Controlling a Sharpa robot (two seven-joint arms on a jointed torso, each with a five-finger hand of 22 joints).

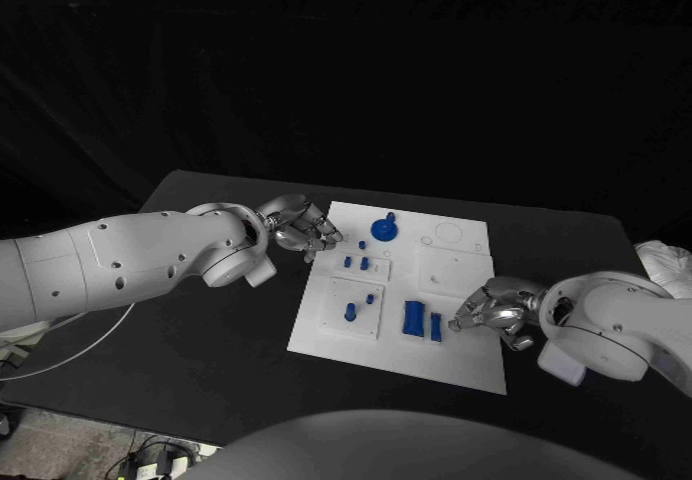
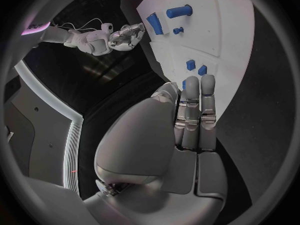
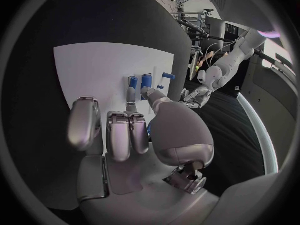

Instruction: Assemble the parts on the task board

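While both hands hover at the task board [image 1: 447, 350], the coming move, as I judge it, turns on the right hand [image 1: 493, 310] and the two long blue blocks [image 1: 414, 318] beside it. Those blocks lie side by side on the board's near half, at about 9 o'clock from the right hand and just beside its fingertips, their long axes running roughly 12 to 6 in the head view. The right hand's fingers are apart and curled loosely, holding nothing that I can make out. At the board's far left edge, the left hand [image 1: 303, 226] is loosely open and empty, with the blue round part [image 1: 385, 229] at its 3 o'clock and small blue pegs [image 1: 355, 262] at its 5 o'clock. The right hand is clearly nearer the long blocks.
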